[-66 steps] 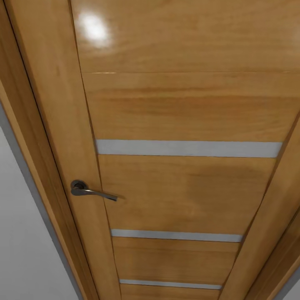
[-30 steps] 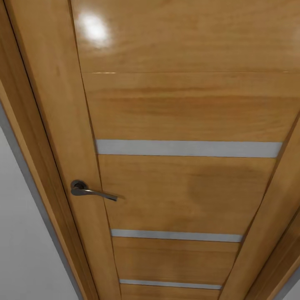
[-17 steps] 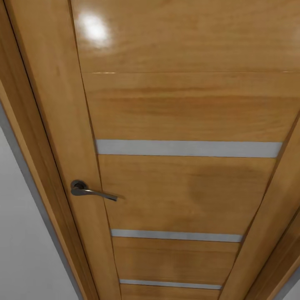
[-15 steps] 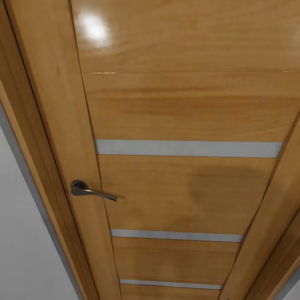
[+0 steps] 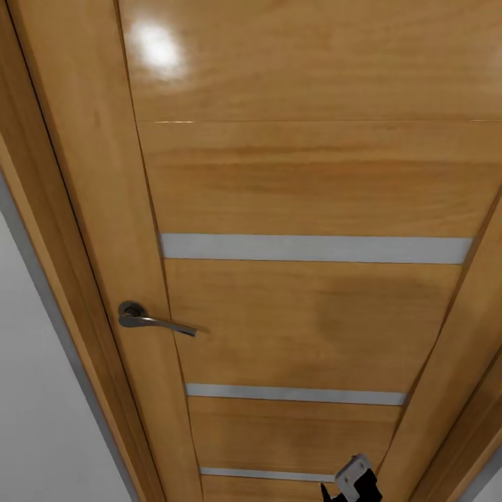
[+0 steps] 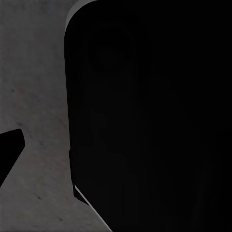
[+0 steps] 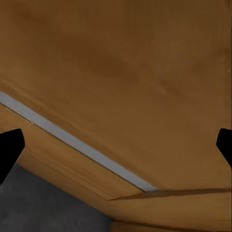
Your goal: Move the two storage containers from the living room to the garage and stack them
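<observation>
**Right gripper rises before the shut wooden door**

Right gripper [image 5: 355, 484] pokes up at the lower edge of the head view, a white-and-black tip close in front of the wood-panelled door [image 5: 314, 181]. In the right wrist view its two dark fingertips [image 7: 9, 150] sit at opposite edges of the picture, spread wide, with nothing between them but door wood.

Left gripper: one dark fingertip [image 6: 8, 152] shows in the left wrist view beside a large black rounded shape [image 6: 154, 116]; how wide it stands and whether it holds anything cannot be told. Behind lies grey speckled concrete floor [image 6: 34, 96].

Three pale horizontal strips [image 5: 314, 249] cross the door in the head view; one dark lever handle [image 5: 146, 317] sits on its left side. One wooden frame [image 5: 63, 209] borders it, with plain grey-white wall [image 5: 35, 418] beyond. One strip [image 7: 72, 140] and a patch of floor [image 7: 38, 208] show in the right wrist view.
</observation>
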